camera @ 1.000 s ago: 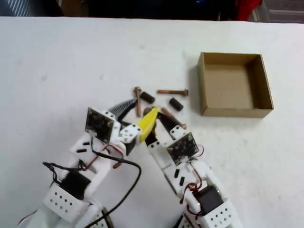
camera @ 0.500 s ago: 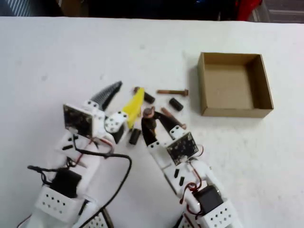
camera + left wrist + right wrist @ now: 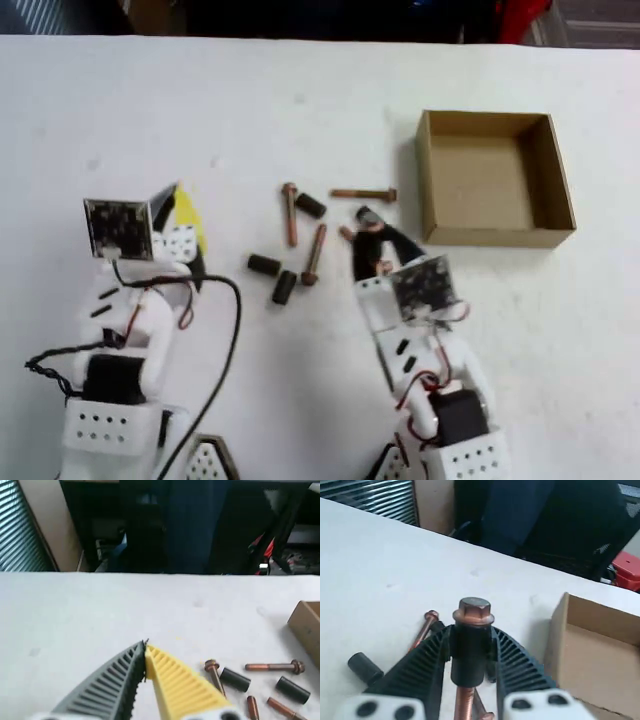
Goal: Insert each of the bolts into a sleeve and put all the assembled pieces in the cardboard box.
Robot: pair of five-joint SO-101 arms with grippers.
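One move off: pinches black cylindrical sleeve (image 3: 467, 657), copper-coloured metal bolt (image 3: 473, 611) upright through it, in right gripper (image 3: 471, 632); brown cardboard box (image 3: 500, 237) near, ahead-right; left gripper (image 3: 145, 652) pressed together, farther.

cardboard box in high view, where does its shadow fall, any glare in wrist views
High view: the brown cardboard box throws a shadow on the white table along its wall facing the copper bolts. Right wrist view: same shadow beside that wall, no harsh glare on the black-sleeved copper bolt in the right hand. Left wrist view: table evenly lit, room behind dark.
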